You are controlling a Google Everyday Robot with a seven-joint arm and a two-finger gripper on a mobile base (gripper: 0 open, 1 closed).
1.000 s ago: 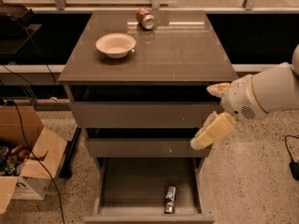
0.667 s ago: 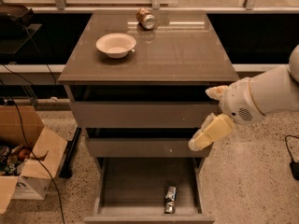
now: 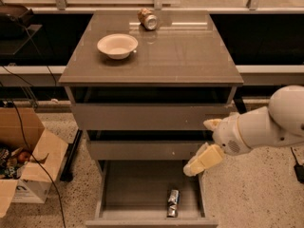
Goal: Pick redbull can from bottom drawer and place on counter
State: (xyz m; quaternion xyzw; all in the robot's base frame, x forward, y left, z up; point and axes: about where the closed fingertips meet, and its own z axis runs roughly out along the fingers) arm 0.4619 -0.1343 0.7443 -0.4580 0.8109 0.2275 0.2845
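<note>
The redbull can (image 3: 173,203) lies on its side in the open bottom drawer (image 3: 137,189), near the drawer's front right. My gripper (image 3: 207,145) hangs at the right of the cabinet, in front of the middle drawer's right end, above and to the right of the can. It is open and empty, with one tan finger up by the top drawer front and the other (image 3: 202,160) reaching down over the bottom drawer's right rim. The counter (image 3: 190,51) is the glossy grey-brown top above.
A white bowl (image 3: 117,45) sits on the counter's left. A stout orange-tan can (image 3: 147,19) lies at its back edge. The two upper drawers are slightly open. An open cardboard box (image 3: 23,165) and cables lie on the floor at left.
My gripper has moved down and a little to the left, closer to the bottom drawer. The can, bowl and drawers have not moved.
</note>
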